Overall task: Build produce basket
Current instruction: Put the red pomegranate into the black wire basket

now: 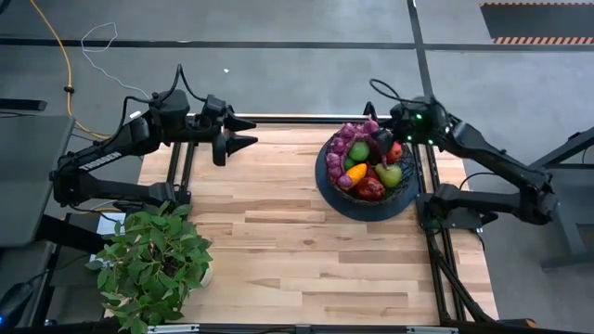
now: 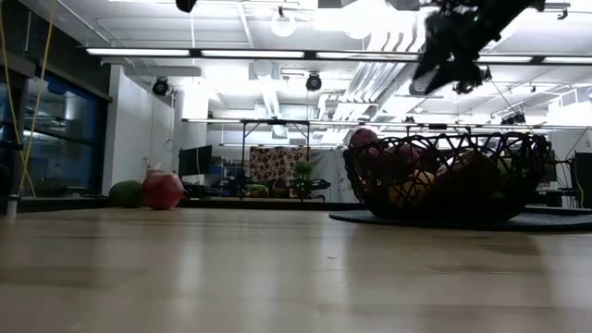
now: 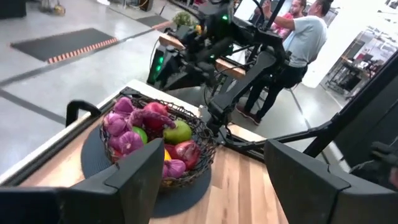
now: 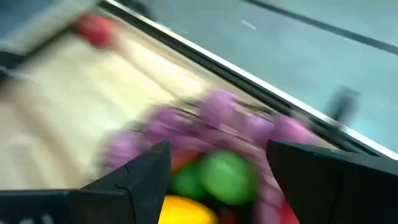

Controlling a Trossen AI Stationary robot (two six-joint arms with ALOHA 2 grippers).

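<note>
The black wire basket [image 1: 327, 190] stands on its dark round base at the table's far right. It holds a string of purple onions [image 1: 342, 139], a green lime [image 1: 359, 151], a long yellow-orange [image 1: 355, 172] fruit, a red apple [image 1: 369, 188] and a pear [image 1: 390, 174]. My right gripper [image 1: 380, 141] hangs open and empty just above the basket's far side; in the low view it [image 2: 453, 60] is clear above the rim [image 2: 518, 157]. My left gripper [image 1: 243, 133] is open and empty at the far left, pointing toward the basket [image 3: 93, 149]. A red apple [image 2: 163, 190] and a green fruit [image 2: 125, 194] lie on the table at the far left.
A leafy potted plant [image 1: 153, 264] stands at the near left corner. Bare wooden tabletop [image 1: 278, 232] lies between plant and basket. Metal frame rails [image 1: 432, 241] run along the right edge. People [image 3: 305, 31] stand in the room beyond the table.
</note>
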